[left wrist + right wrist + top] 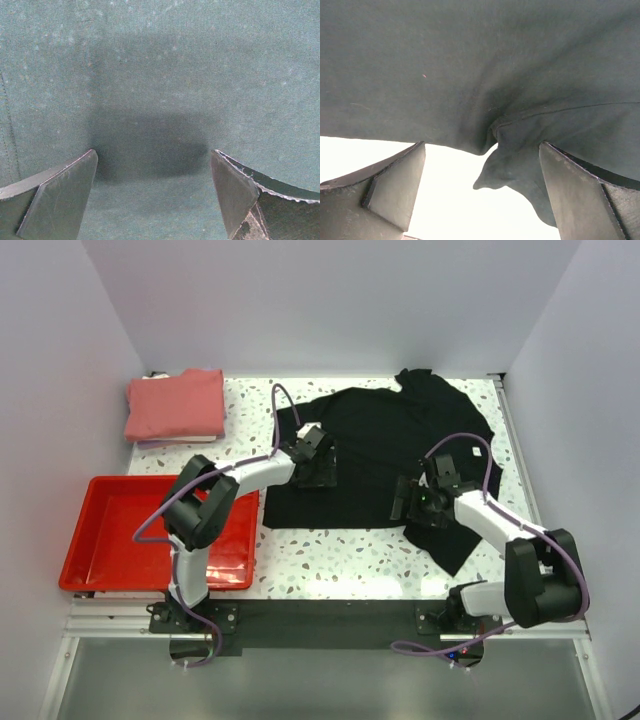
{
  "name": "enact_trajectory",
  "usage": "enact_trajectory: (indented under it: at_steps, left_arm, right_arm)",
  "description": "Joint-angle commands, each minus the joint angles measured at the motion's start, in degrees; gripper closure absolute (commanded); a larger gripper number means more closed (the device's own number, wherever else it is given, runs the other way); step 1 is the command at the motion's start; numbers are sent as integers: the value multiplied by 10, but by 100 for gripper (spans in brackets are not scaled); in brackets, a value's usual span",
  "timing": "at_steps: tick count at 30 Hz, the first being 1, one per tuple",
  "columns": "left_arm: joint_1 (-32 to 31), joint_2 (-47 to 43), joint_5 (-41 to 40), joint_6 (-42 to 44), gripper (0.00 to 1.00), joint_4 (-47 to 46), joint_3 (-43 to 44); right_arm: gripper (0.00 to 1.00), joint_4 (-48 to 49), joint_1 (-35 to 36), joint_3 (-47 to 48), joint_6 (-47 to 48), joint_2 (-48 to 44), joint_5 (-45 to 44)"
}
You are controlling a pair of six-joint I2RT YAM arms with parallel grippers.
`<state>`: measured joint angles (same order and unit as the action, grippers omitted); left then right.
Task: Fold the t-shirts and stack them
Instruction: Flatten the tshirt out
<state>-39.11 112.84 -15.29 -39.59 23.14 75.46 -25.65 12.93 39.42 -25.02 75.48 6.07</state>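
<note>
A black t-shirt [385, 435] lies spread on the speckled table, one part trailing toward the near right. A salmon-pink t-shirt [176, 404] rests folded at the far left corner. My left gripper [318, 468] hovers open over the black shirt's left side; in the left wrist view only dark cloth [160, 90] shows between its fingers [60, 200]. My right gripper [404, 502] stands open at the shirt's near hem; in the right wrist view the hem's puckered corner [512, 165] lies between the wide jaws over the bright table, and nothing is gripped.
A red plastic tray [100, 540] sits at the near left, beside the left arm's base. White walls close in the table on the left, back and right. A small white label [478, 451] shows on the black shirt's right side.
</note>
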Motion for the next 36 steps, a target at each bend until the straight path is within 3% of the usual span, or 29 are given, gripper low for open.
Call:
enact_trajectory:
  at_steps: [1,6,13,20,26,32,36]
  left_arm:
    - [6,-10,-2,-2,0,-8,-14]
    - [10,-17,-6,-2,0,-9,-17]
    - [13,-26,-18,3,0,-2,-20]
    - [14,-34,-20,12,0,2,-22]
    - [14,-50,14,29,0,-10,-10]
    - [17,-54,-15,40,0,-11,18]
    - [34,-19,-46,49,0,6,92]
  right_arm:
    - [1,39,6,-29,-35,13,19]
    - [1,-1,6,-78,-81,-2,6]
    - [1,-131,6,-100,-114,-107,-50]
    - [1,-155,5,-91,-107,-126,-10]
    - [1,-167,5,4,-56,-155,-2]
    - [1,-146,5,113,-38,-84,-59]
    - [1,-93,4,151,-38,-44,-49]
